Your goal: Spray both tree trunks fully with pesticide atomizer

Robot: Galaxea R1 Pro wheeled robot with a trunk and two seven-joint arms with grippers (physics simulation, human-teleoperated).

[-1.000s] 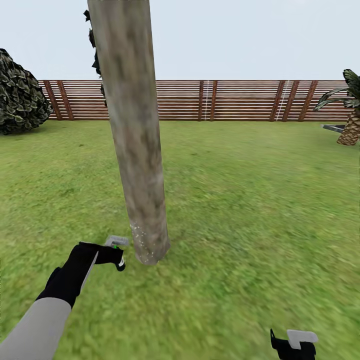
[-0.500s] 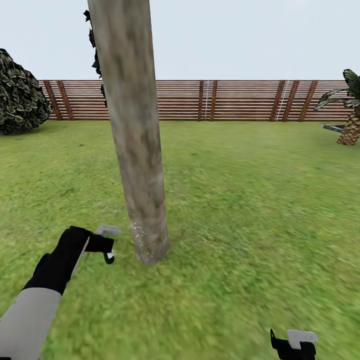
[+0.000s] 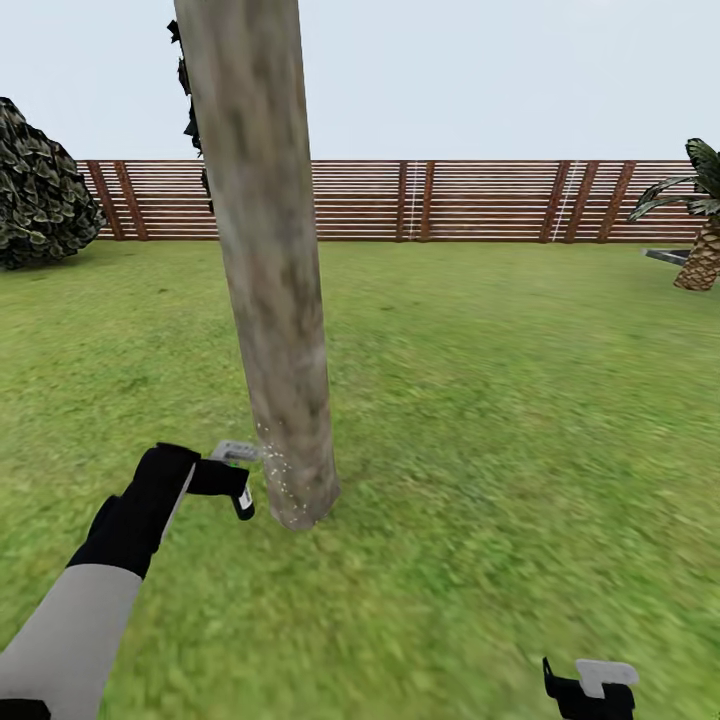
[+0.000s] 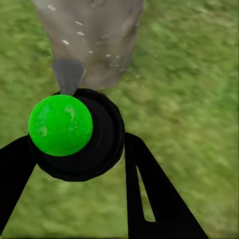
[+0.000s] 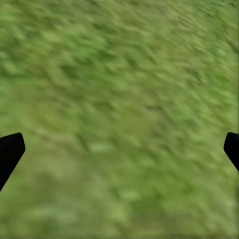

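Note:
A thick grey-beige tree trunk [image 3: 270, 260] rises from the lawn left of centre in the head view, with whitish specks near its base [image 3: 275, 470]. My left gripper [image 3: 238, 480] is shut on the pesticide atomizer [image 3: 236, 452], held low just left of the trunk base. In the left wrist view the atomizer [image 4: 74, 134] shows as a dark round body with a bright green spot, its dark grey nozzle aimed at the speckled trunk [image 4: 94, 40]. My right gripper [image 3: 585, 690] hangs at the bottom right, open over bare grass [image 5: 119, 119].
A brown slatted fence [image 3: 450, 200] edges the lawn at the back. A round dark bush [image 3: 40, 190] stands at the far left. A short palm [image 3: 700, 240] stands at the far right. Grass stretches wide to the right of the trunk.
My left gripper with the atomizer swung away to the left, then came back toward the trunk base, now a little higher than a second ago. The right arm stayed still.

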